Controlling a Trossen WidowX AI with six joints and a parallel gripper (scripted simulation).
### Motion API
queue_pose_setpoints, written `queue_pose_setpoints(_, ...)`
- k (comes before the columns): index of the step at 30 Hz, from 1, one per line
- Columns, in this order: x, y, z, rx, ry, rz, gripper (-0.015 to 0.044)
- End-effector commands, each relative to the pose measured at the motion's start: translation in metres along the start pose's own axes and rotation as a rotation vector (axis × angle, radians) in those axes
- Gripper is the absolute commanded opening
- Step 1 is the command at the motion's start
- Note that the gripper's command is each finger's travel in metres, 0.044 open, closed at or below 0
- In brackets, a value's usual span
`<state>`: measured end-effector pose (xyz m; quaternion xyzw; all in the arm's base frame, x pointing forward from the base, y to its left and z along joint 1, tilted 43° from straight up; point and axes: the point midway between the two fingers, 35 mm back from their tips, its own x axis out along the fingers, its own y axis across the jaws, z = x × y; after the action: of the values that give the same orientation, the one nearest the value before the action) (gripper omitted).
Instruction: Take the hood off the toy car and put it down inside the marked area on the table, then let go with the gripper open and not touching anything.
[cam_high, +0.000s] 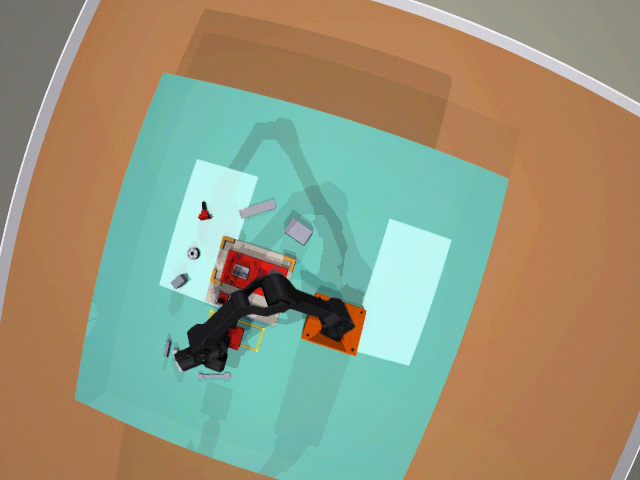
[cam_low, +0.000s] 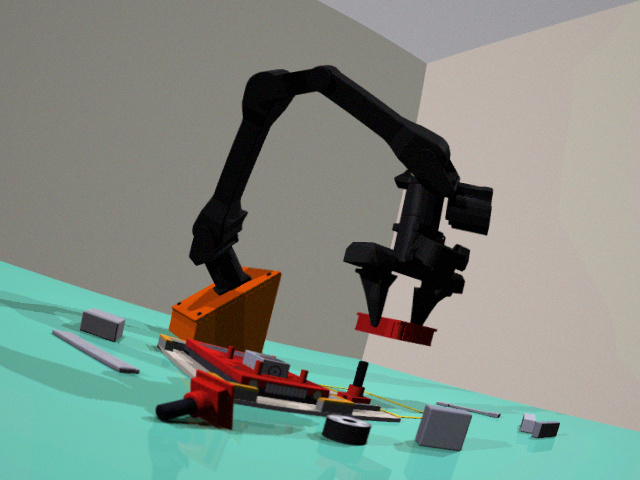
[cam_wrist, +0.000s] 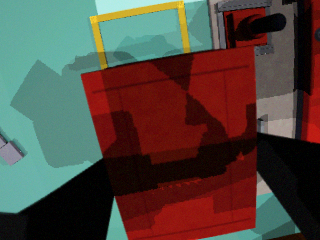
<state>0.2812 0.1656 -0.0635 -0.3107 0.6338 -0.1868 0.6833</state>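
The red hood (cam_high: 235, 337) (cam_low: 382, 326) (cam_wrist: 175, 110) is off the car, held in the air and roughly level. My gripper (cam_low: 396, 324) (cam_wrist: 179, 153) is shut on it, one finger at each side edge; in the top view the arm hides the fingers. The toy car (cam_high: 235, 257) (cam_low: 222, 361), red with a grey engine block showing, sits in its pale tray (cam_low: 279, 404). The marked area, a yellow outline (cam_high: 261, 339) (cam_low: 392, 402) (cam_wrist: 137, 12), lies on the table beside the tray; the hood covers part of it in the wrist view.
A red part with a black post (cam_low: 356, 393) (cam_wrist: 245, 27) stands upright at the tray's edge near the outline. A wrench (cam_high: 214, 376) (cam_low: 467, 409) and small grey pieces (cam_high: 166, 348) (cam_low: 545, 429) lie beyond. A wheel (cam_high: 195, 251) (cam_low: 346, 429) and grey block (cam_high: 179, 281) (cam_low: 443, 427) are near the tray.
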Motion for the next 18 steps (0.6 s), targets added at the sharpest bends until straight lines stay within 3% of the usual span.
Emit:
queue_pose_setpoints(1,-0.0015,0.0113,-0.0038,0.010,-0.001,0.001,0.0000)
queue_pose_setpoints(18,0.0075,0.0117,-0.0029,0.010,-0.002,0.001,0.0000)
